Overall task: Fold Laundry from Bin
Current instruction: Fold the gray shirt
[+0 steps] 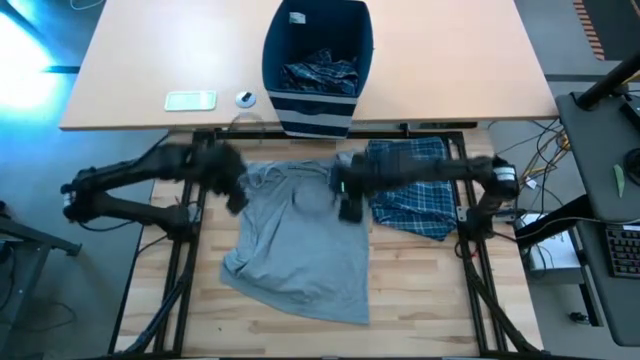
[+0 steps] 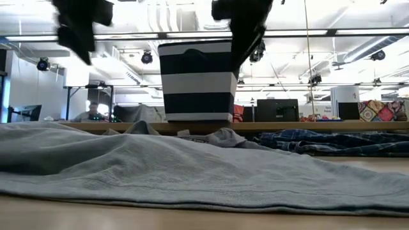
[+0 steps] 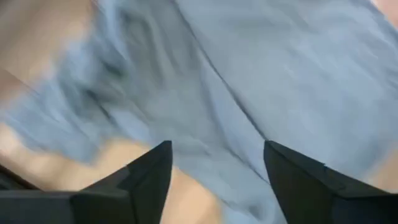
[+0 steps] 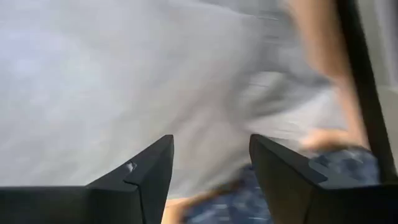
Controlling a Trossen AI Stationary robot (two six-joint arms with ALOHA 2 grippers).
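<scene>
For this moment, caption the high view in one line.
Both open tools, left and right, hover over the spread grey T-shirt, beside plaid laundry, bin behind.

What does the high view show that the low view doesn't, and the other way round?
Only the high view shows plaid laundry lying inside the bin and a pale green card on the far table. Only the low view shows the room behind, with a seated person. Both show the striped bin, the T-shirt and the plaid garment beside it.
</scene>
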